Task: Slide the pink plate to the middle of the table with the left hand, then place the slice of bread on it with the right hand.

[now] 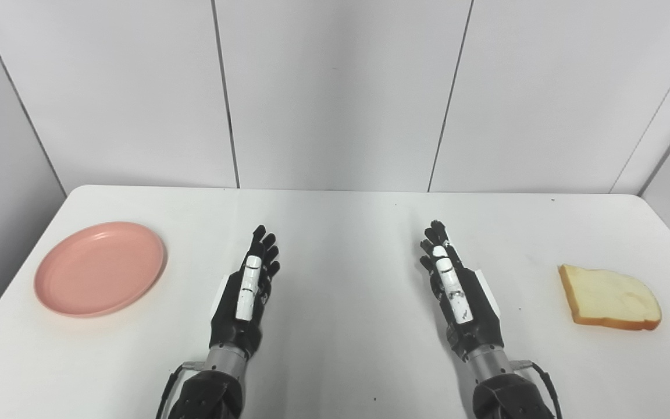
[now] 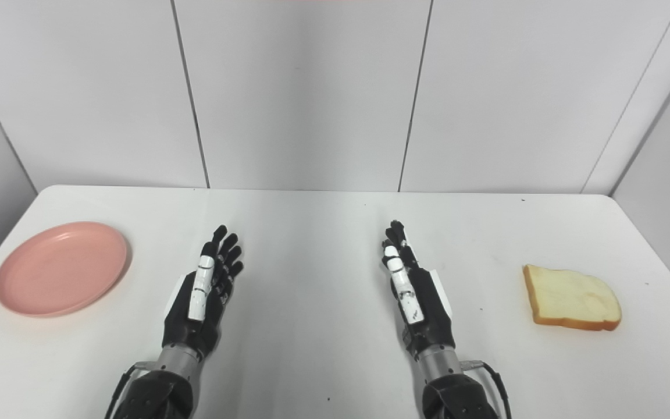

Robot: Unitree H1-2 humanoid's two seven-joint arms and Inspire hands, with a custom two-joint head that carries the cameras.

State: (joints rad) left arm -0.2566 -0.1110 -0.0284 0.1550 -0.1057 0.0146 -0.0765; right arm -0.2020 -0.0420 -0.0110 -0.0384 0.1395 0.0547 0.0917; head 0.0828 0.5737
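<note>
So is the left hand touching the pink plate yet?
Apart. The left eye view shows bare white table between the left hand and the pink plate.

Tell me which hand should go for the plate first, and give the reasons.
Left. The pink plate lies at the table's left side, just beside the open left hand. The right hand is farther off, nearer the bread slice.

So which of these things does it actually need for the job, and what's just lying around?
Needed for the job:
pink plate, at the table's left
slice of bread, at the right
left robot hand, open
right robot hand, open

Just there:
white table underneath; nothing else lies on it
</note>
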